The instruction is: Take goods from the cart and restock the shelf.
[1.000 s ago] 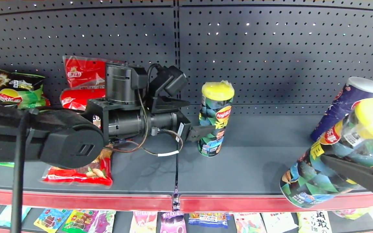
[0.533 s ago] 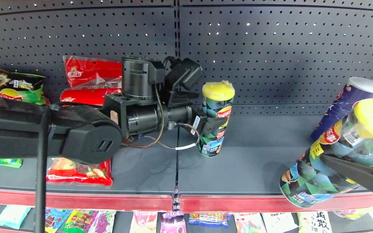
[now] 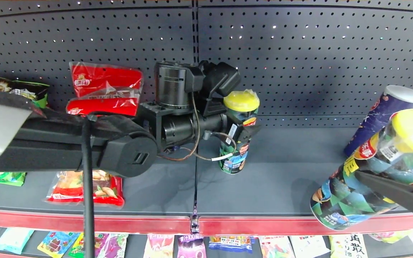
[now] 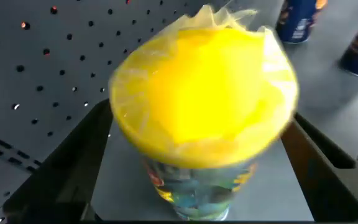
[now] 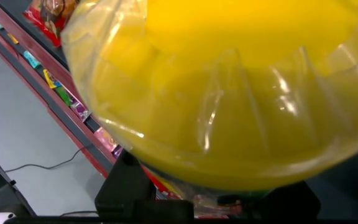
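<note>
Ok, left arm has slid right along the shelf over the last second. The left hand was short of the standing can and now straddles it at mid-body. In the left wrist view the fingers sit either side of the yellow lid with a gap on both sides, so I read that hand as released, not yet clamped. The can hasn't budged: upright, near the pegboard back, just right of the centre seam. The right arm hasn't changed. The right hand is clenched on the second can, tilted, at the shelf's front lip on the far right, just in front of the leaning blue tube. My read is that the left side is lined up to regrasp a can already stocked, probably to shift or square it and make room, while the right waits with the next one. Next step would be closing on the body below the lid. The risk is tipping the can if one finger touches first, since it's tall and narrow. The red bag behind the arm is uncovered now and looks undisturbed.
</note>
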Controlling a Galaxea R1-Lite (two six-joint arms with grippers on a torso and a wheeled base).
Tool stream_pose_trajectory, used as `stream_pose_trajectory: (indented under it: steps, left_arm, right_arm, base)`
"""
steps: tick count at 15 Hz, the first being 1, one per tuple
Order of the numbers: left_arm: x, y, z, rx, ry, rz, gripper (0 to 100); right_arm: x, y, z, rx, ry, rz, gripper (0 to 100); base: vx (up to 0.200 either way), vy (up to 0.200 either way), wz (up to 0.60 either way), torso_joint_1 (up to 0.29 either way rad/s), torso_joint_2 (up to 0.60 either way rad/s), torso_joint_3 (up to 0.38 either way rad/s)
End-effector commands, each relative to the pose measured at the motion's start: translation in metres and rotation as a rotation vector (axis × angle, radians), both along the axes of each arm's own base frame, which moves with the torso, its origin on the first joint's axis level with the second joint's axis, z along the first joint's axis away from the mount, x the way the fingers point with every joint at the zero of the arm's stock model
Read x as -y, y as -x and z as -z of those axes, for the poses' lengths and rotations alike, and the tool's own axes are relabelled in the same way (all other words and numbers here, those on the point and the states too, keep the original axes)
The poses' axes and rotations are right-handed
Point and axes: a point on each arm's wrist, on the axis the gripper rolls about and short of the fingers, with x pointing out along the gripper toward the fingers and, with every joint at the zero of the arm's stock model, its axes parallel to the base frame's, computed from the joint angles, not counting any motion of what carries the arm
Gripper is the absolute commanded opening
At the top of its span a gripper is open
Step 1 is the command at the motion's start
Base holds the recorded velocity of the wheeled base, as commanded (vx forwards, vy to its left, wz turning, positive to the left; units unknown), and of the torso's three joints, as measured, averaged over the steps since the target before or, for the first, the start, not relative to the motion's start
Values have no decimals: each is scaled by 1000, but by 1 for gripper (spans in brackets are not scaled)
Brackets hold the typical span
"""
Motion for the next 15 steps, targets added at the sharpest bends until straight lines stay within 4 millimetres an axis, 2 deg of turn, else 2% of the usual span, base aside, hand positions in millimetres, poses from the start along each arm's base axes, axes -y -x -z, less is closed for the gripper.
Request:
stream_pose_trajectory:
  steps: [1,7,8,12,15]
  left_arm:
    - [9,-2,6,-3,-8,-12,100]
    - [18,-9,16,8,-4,-33,100]
    - [19,-10,18,5,-6,-29,0]
    - [17,-7,22,-23,-4,61,0]
    - [4,-3,15,-30,12,135,0]
  right_arm:
    - [0,0,0,-2,2,0,0]
    - [0,0,0,-2,2,0,0]
    - [0,-1,0,-2,2,5,0]
    - [1,-1,0,-5,-2,15,0]
    - [2,-2,0,-5,-3,23,0]
  base:
    - [0,0,0,0,0,0]
    - [0,0,0,0,0,0]
    - [0,0,0,0,0,0]
    - [0,0,0,0,0,0]
    - [0,0,0,0,0,0]
